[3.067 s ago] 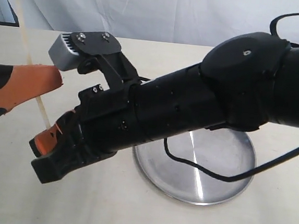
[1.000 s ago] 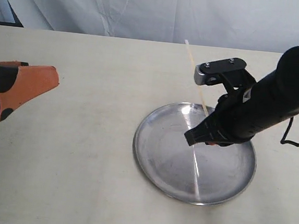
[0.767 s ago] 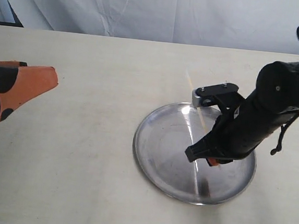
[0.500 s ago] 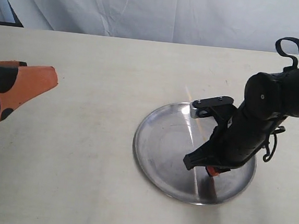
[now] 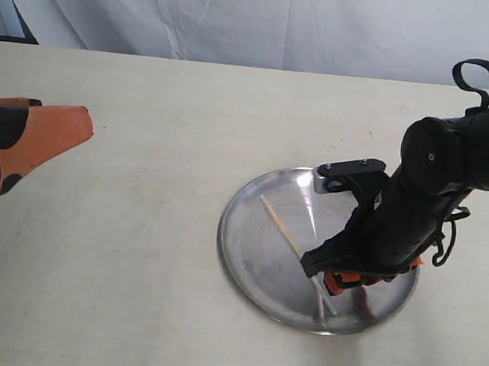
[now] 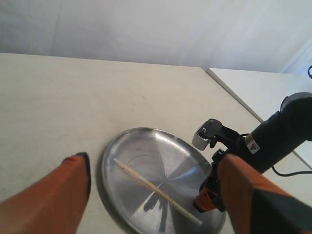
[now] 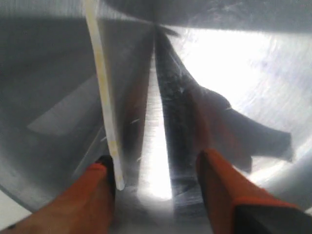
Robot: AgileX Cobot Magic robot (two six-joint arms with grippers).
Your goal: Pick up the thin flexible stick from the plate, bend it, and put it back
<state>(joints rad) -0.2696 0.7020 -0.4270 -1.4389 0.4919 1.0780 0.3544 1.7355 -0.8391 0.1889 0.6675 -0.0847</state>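
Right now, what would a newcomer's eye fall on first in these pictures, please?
The black right gripper stands out, hanging open low over the shiny silver plate on the right of the exterior view. The thin flexible stick lies straight across that plate, one end beside an orange finger. The left gripper, orange too, hangs open at the far left.
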